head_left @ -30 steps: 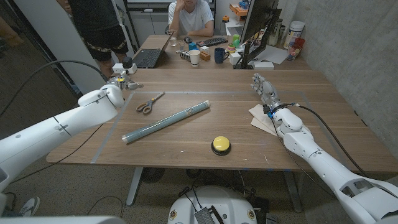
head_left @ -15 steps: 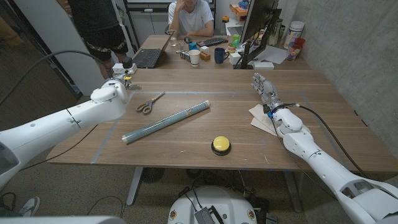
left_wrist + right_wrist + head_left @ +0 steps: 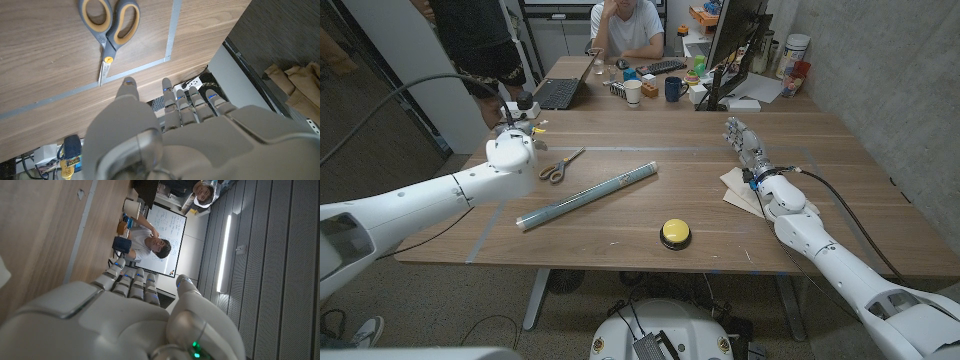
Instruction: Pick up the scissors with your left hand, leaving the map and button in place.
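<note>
I stand in an office that doubles as a robot lab. Beyond my wooden table [image 3: 650, 215] sits a desk with an open laptop [image 3: 558, 93], a keyboard [image 3: 666, 67], mugs [image 3: 674, 89] and a dark monitor [image 3: 732, 45]. A person [image 3: 627, 27] sits there, a whiteboard [image 3: 167, 242] behind them. Grey slatted panels and a strip light [image 3: 226, 252] show overhead.

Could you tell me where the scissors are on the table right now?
In the head view, the scissors lie on the robot's left side of the table, just beyond the rolled map's lower-left half and right beside the left robot hand, untouched.
</note>
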`<state>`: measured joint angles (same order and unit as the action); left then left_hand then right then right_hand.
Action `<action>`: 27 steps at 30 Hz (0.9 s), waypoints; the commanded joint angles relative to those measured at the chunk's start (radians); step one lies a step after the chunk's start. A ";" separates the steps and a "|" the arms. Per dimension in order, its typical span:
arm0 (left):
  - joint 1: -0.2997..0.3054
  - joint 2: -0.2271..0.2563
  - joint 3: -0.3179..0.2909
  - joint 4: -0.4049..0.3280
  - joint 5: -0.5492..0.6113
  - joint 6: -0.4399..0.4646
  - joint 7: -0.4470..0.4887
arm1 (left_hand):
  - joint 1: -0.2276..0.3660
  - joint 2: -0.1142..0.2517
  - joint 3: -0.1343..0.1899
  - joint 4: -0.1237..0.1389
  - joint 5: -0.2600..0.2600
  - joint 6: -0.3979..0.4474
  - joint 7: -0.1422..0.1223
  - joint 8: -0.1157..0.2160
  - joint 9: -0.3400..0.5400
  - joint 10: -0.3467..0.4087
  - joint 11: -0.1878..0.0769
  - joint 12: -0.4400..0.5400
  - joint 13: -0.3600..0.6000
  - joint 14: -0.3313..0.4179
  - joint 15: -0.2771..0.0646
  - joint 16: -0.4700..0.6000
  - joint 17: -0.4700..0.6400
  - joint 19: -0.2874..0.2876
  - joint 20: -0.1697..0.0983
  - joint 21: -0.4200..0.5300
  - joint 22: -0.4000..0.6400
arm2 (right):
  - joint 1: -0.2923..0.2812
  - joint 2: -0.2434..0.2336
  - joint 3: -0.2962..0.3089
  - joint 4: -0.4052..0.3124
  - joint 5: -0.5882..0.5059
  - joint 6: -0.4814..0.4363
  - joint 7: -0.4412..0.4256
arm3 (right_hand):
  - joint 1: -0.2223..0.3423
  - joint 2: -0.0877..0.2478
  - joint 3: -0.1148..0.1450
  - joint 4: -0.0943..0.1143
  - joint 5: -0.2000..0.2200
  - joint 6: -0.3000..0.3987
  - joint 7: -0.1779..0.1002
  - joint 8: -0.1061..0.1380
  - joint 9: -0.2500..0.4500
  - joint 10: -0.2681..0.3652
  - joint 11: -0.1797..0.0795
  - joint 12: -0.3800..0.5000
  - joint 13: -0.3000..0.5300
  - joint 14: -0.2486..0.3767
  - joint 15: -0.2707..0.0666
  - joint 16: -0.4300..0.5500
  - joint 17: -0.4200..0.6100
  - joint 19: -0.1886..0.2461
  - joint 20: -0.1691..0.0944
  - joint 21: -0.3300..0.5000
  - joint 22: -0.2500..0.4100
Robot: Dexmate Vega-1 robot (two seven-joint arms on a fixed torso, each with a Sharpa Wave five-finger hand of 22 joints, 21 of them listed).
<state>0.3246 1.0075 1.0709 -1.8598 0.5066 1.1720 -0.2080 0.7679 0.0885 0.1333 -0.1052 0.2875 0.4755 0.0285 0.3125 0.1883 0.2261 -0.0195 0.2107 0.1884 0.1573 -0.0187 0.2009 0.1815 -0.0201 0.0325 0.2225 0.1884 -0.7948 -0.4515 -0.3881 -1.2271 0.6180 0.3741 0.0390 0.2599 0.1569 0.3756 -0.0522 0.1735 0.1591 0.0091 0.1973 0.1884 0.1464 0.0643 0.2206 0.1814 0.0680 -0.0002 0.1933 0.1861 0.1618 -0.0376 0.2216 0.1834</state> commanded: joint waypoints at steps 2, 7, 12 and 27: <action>0.022 -0.056 -0.003 0.049 0.098 -0.003 -0.025 | 0.008 -0.004 -0.001 -0.003 -0.004 0.005 0.001 0.001 0.005 0.005 0.010 -0.002 0.002 0.004 0.013 -0.003 0.004 -0.005 0.007 0.002 0.002 | 0.005 0.003 -0.005 0.025 0.002 0.014 0.023 | 0.005 -0.008 -0.003 -0.001 0.007 0.010 -0.003 0.003 0.002 0.012 0.002 -0.002 0.004 0.009 0.001 0.004 0.003 0.007 -0.039 0.000 0.004; 0.054 -0.106 -0.045 0.073 0.092 0.028 0.034 | 0.006 -0.007 -0.005 -0.001 -0.005 0.033 0.023 0.008 0.005 0.014 0.016 -0.001 0.002 0.013 0.019 -0.001 0.005 -0.001 0.010 0.003 0.002 | 0.013 0.009 -0.008 0.057 0.012 0.016 0.049 | 0.004 -0.009 -0.004 0.000 0.007 0.012 -0.004 0.003 0.001 0.012 0.001 -0.002 0.004 0.010 0.002 0.004 0.003 0.007 -0.038 0.000 0.004; 0.086 -0.137 -0.085 0.083 0.057 0.028 0.093 | 0.005 -0.009 -0.008 0.001 -0.005 0.064 0.038 0.015 0.004 0.033 0.024 0.003 0.002 0.026 0.028 0.002 0.006 0.008 0.022 0.006 0.003 | 0.018 0.015 -0.008 0.077 0.016 0.024 0.060 | 0.003 -0.009 -0.004 0.000 0.007 0.017 -0.005 0.005 0.001 0.015 0.002 -0.001 0.004 0.010 0.002 0.004 0.003 0.007 -0.037 -0.001 0.004; 0.065 -0.175 -0.055 0.155 -0.010 0.019 0.111 | 0.002 -0.009 -0.012 0.004 -0.006 0.068 0.044 0.009 0.004 0.037 0.032 0.001 0.002 0.033 0.034 0.001 0.007 0.014 0.028 0.008 0.003 | 0.008 -0.005 -0.006 0.052 0.014 0.008 0.059 | 0.002 -0.011 -0.004 -0.001 0.008 0.023 -0.005 0.005 0.001 0.018 0.003 -0.001 0.004 0.012 0.004 0.003 0.002 0.007 -0.036 -0.002 0.004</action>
<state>0.4058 0.8647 0.9917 -1.7590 0.5351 1.1892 -0.1097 0.7678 0.0884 0.1238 -0.1007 0.2875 0.5416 0.0697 0.3223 0.1882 0.2567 0.0108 0.2108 0.1884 0.1865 0.0105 0.2009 0.1840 -0.0078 0.0559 0.2225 0.1883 -0.7795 -0.4436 -0.3957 -1.1624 0.6323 0.3949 0.0975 0.2599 0.1570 0.3756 -0.0522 0.1735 0.1718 0.0034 0.1973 0.1882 0.1520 0.0698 0.2206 0.1841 0.0735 0.0054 0.1932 0.1862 0.1617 -0.0376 0.2216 0.1834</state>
